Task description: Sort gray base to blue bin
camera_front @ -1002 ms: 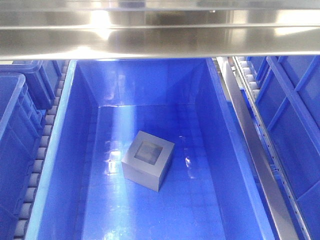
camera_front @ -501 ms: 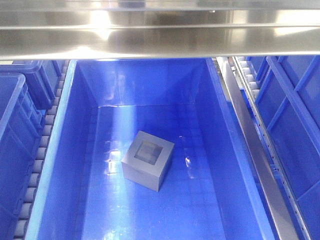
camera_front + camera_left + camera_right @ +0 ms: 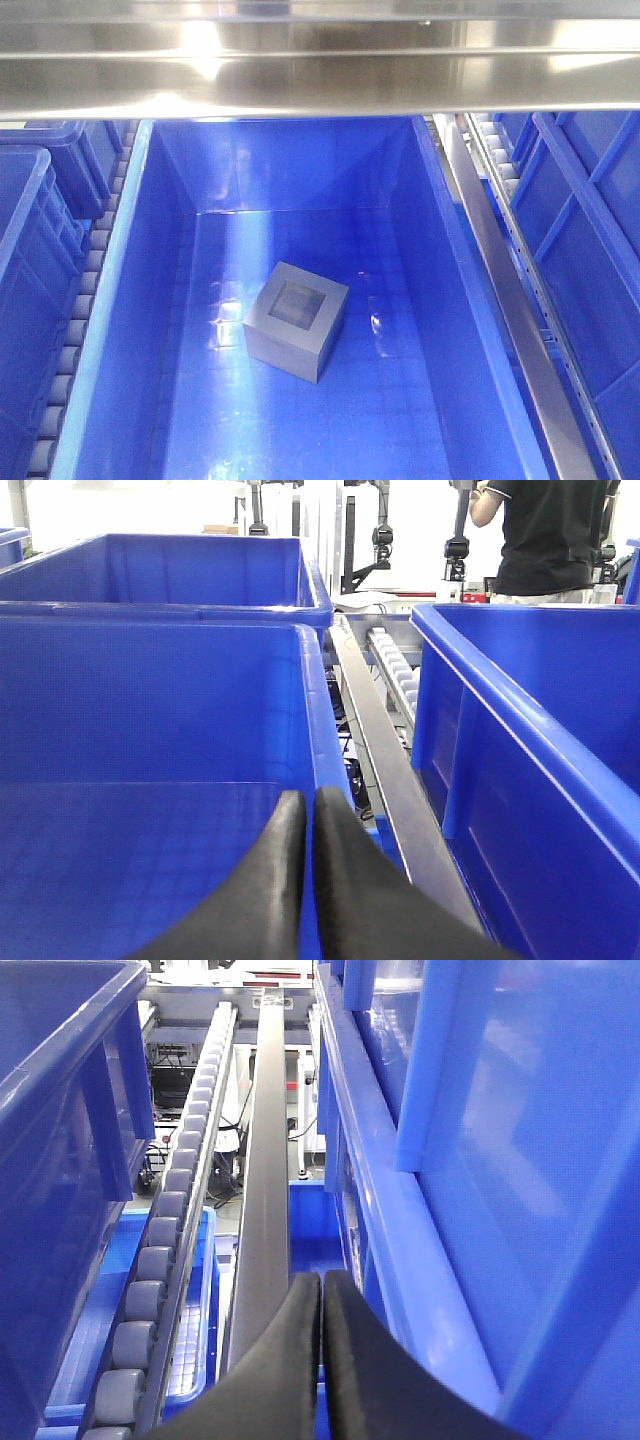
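Note:
The gray base [image 3: 296, 320] lies on the floor of the blue bin [image 3: 160, 300] in the front view, near the middle, its square recess facing up. Neither arm shows in that view. In the left wrist view my left gripper [image 3: 310, 805] is shut with nothing between its black fingers; it hangs over the right rim of a blue tote [image 3: 150, 720]. In the right wrist view my right gripper [image 3: 321, 1285] is shut and empty too, above a metal rail [image 3: 268, 1160] between totes. The base does not show in either wrist view.
More blue totes stand left [image 3: 40, 220] and right [image 3: 590, 240] of the bin. Roller tracks [image 3: 85, 300] and a steel rail [image 3: 500, 290] run between them. A steel shelf beam [image 3: 320, 70] crosses overhead. A person in black [image 3: 550, 540] stands far back.

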Available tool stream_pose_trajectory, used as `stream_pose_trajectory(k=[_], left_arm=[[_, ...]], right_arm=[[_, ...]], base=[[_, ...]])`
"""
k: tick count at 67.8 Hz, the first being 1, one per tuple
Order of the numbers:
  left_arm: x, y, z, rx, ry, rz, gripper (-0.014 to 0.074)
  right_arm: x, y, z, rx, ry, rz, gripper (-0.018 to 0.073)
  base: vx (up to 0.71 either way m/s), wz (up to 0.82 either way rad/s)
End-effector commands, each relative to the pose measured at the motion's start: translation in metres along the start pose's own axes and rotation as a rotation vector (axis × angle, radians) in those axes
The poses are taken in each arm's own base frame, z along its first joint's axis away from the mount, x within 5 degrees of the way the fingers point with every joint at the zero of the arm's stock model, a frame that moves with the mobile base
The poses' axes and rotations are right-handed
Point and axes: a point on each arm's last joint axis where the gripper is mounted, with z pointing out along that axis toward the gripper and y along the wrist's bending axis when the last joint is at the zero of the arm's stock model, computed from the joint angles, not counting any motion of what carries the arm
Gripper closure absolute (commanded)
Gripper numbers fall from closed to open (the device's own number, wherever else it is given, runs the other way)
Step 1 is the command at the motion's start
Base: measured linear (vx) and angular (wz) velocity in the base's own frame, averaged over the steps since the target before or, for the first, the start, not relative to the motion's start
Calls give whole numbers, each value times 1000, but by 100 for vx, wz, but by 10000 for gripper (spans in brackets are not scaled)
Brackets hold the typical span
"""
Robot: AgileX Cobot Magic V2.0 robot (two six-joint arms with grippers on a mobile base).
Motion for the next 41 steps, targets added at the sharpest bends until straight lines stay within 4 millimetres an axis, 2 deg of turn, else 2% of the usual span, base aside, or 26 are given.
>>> stream_pose_trajectory(k=[1,41], left_arm=[[-11,-1,-2,6,-99,-8,605],[-11,-1,-2,6,-99,-8,605]], right_arm=[[-6,0,0,9,-81,-15,564],[-6,0,0,9,-82,-15,564]], base=[[0,0],[0,0]])
